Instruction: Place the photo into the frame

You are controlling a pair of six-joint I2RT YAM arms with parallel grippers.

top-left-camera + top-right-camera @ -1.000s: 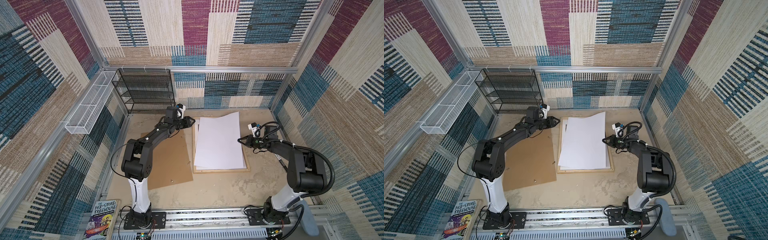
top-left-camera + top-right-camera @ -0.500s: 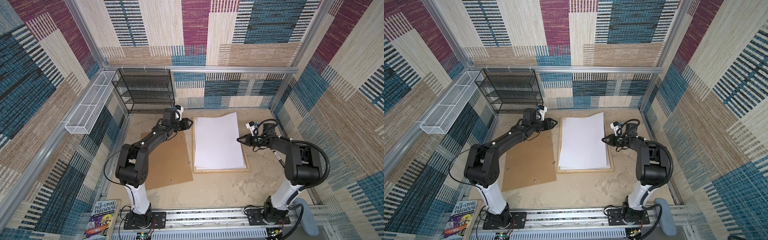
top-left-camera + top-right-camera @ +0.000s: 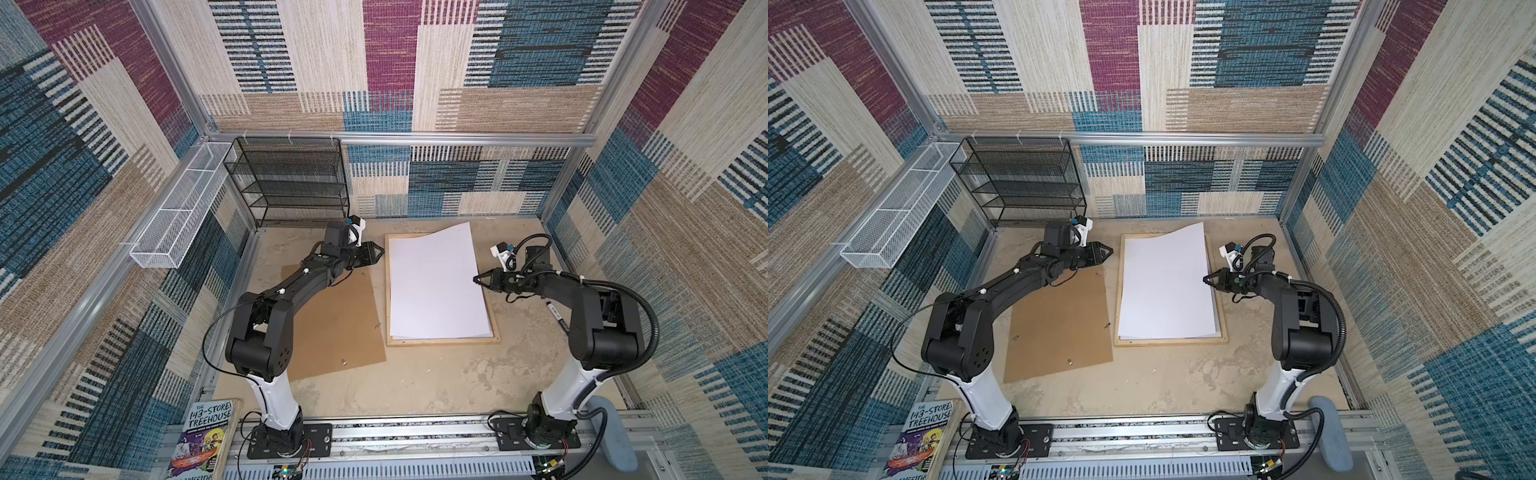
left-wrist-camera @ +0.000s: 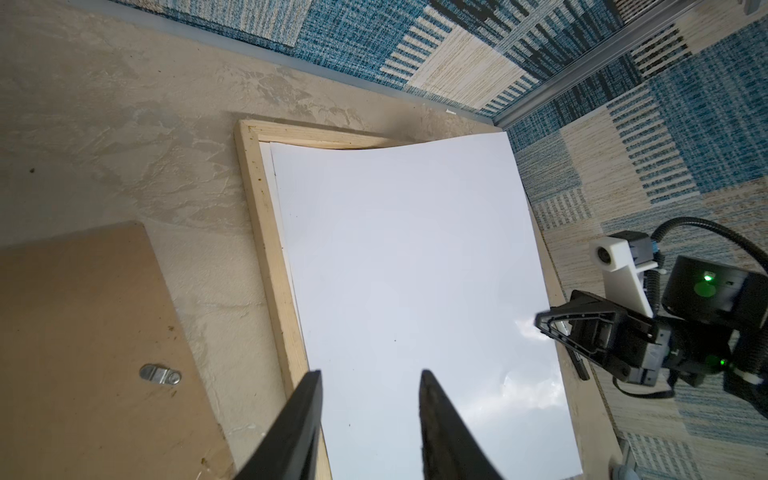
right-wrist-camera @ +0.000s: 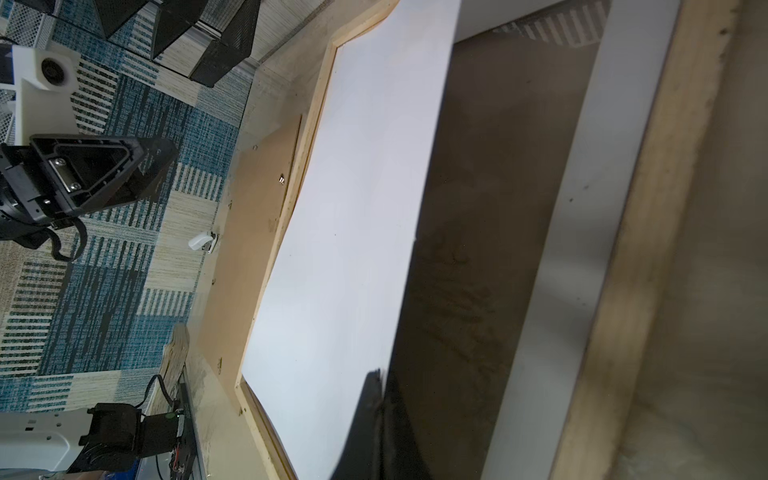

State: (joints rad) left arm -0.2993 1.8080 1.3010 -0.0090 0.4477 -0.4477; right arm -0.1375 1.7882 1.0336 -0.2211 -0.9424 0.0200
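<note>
The right gripper (image 3: pixel 478 279) stays pinched shut on the right edge of the photo (image 3: pixel 436 286), in much the same place as a second ago, and holds that edge a little clear of the frame (image 3: pixel 442 342). The right wrist view shows a shaded gap under the raised paper, with the white mat (image 5: pixel 582 208) lying in the frame beneath. The left gripper (image 3: pixel 376 254), its jaws partly apart and empty, hovers just beside the frame's left rail near the far corner, having drifted slightly nearer along that rail. What has changed is the sheet. A second ago its far left corner sat a little inward of the left rail, leaving a strip of mat bare; now the left edge runs close along that rail, and the near edge lies inside the near rail. Only the photo's white side shows. The far right corner curls up and pokes past the far rail. The sheet looks nearly squared; lowering the right edge and bringing that corner inside the rail appear to be what remains.
</note>
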